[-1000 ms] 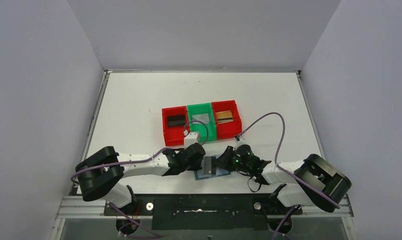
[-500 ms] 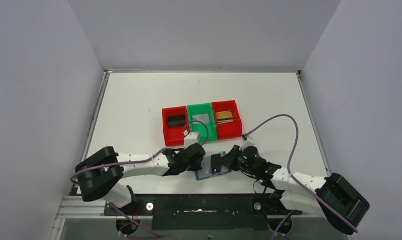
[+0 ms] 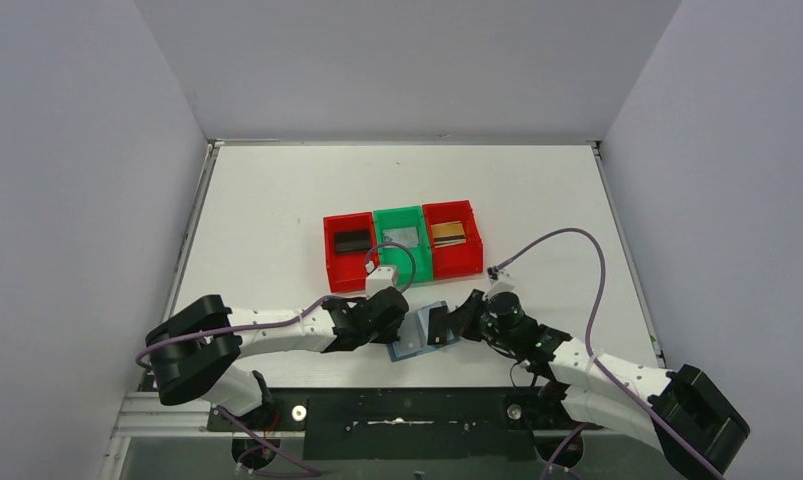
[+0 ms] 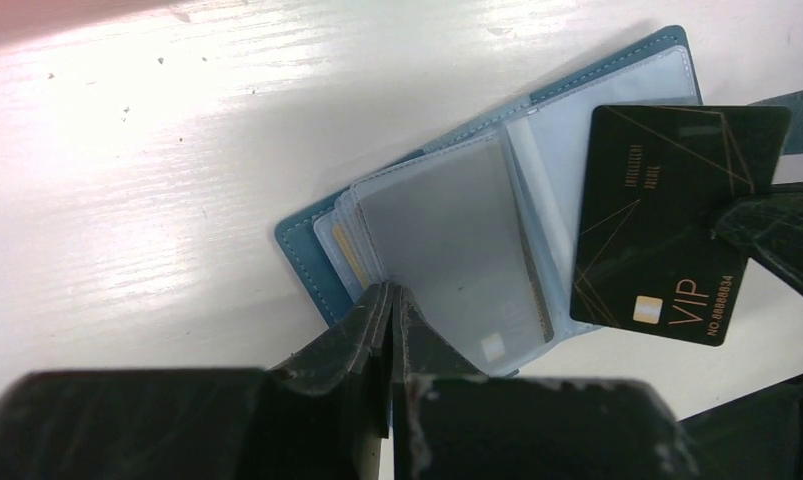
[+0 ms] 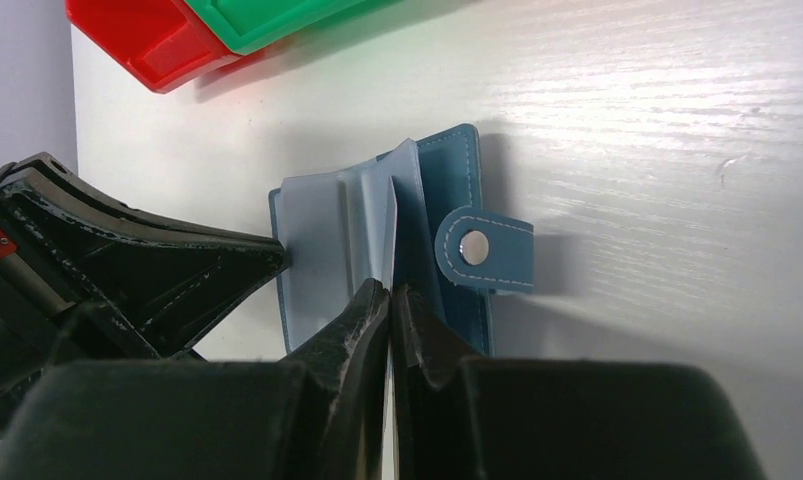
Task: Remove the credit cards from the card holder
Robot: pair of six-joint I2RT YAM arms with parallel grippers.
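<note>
Jaws shut, the card holder [image 4: 302, 250] is anchored at 9 o'clock by the left gripper [image 4: 390, 320] so the black VIP card [image 4: 667, 200] pinched by the right gripper [image 5: 389, 305] can be freed.

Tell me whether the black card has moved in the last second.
Yes: the black card, pinched by the right gripper, has shifted right, judged against the green bin.

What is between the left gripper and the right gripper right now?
The open card holder, with a black card, gripped by the right gripper, over its right side. The top view shows it.
</note>
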